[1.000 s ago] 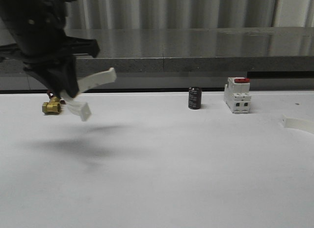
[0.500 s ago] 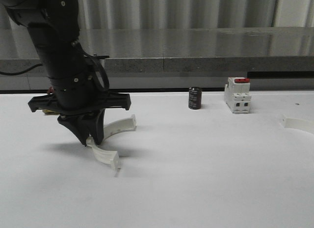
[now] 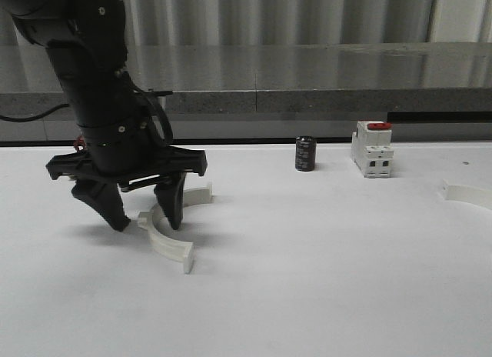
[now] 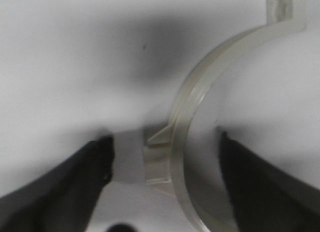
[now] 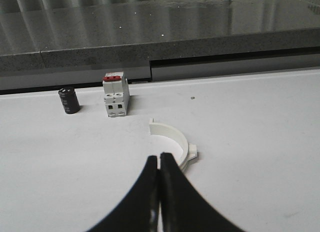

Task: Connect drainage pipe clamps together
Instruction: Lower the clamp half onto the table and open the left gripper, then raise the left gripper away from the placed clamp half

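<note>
One white half-ring drainage pipe clamp [image 3: 164, 245] lies flat on the white table at the left. My left gripper [image 3: 146, 223] stands open right over it, one finger on each side of its arc, holding nothing. The left wrist view shows this clamp [image 4: 186, 114] and its small outer tab between the spread fingers [image 4: 75, 184], apart from both. The second clamp [image 3: 467, 194] lies at the table's far right edge. In the right wrist view it [image 5: 172, 136] rests just beyond my right gripper [image 5: 160, 156], which is shut and empty.
A black cylinder [image 3: 305, 154] and a white red-topped breaker [image 3: 372, 148] stand at the back of the table, the same cylinder [image 5: 69, 100] and breaker [image 5: 116, 95] appearing in the right wrist view. A grey ledge [image 3: 307, 101] runs behind the table.
My left arm came down and rightward with the clamp, set it on the table, then opened its fingers and let it go. The clamp now lies flat.
</note>
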Controlling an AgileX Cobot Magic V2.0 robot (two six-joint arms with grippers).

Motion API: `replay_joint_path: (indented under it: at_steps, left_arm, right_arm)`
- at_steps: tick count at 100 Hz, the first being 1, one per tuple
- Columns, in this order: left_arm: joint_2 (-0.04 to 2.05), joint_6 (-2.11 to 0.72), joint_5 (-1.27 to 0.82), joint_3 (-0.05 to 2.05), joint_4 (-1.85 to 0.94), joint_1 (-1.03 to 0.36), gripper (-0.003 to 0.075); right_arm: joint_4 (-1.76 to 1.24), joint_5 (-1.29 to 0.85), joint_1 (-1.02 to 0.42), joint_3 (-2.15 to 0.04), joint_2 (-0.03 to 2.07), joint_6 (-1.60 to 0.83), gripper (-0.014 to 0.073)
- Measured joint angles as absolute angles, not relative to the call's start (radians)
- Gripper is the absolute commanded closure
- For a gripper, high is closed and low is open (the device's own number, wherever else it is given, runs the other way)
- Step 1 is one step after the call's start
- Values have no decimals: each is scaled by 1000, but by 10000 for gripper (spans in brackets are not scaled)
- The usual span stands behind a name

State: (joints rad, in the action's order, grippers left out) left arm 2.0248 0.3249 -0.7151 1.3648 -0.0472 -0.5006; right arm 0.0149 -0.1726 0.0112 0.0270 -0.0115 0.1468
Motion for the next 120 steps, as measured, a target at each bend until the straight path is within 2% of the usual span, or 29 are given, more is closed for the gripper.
replay_joint_path:
  at_steps: [5,17,33,68,90,120]
  left_arm:
    - [2025,325,-715,1366,-47,-502,17]
    - [2020,327,-717,1366,-47,-503,64]
    - [1964,289,-734,1366,-47,-503,69]
    - [1667,147,-720,1330,-50,-485,69]
    - [1421,79,-692,1217,-50,-343,69]
    - [1047,24,-613,951,-48,-115,69]
  right_arm:
    - [15,-173,11,27,-11,147,662]
    - [15,-173,11,27,-11,147,662]
    - [15,-173,11,27,-11,147,662]
    - [15,-173,11,27,-11,147,662]
    - [15,-173,11,27,-11,147,662]
    - [15,-173,11,27,-11,147,662]
